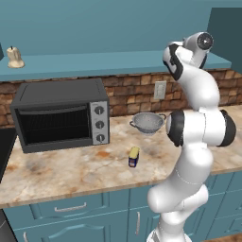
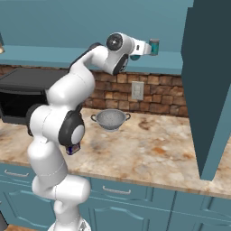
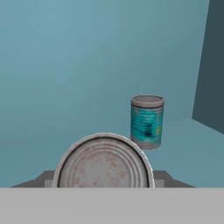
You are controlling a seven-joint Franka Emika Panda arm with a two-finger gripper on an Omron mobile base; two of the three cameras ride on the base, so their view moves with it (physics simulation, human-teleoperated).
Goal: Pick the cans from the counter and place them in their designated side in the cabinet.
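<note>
So the arm's up at the cabinet shelf (image 2: 180,61), claw (image 2: 152,47) clamped around a teal can (image 2: 154,46). Another teal can (image 3: 147,121) already stands further in. Looks like the placing step: lower, let go, then grab the blue can (image 1: 133,158) on the counter (image 1: 71,170).

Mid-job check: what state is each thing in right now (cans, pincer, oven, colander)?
pincer: shut on a can, up at the cabinet.
held can: gripped, silvery end towards the hand camera.
teal can: upright on the cabinet shelf, free of the pincer.
dark blue can: upright on the counter, untouched.
toaster oven: door shut.
colander: upright on the counter.
</note>
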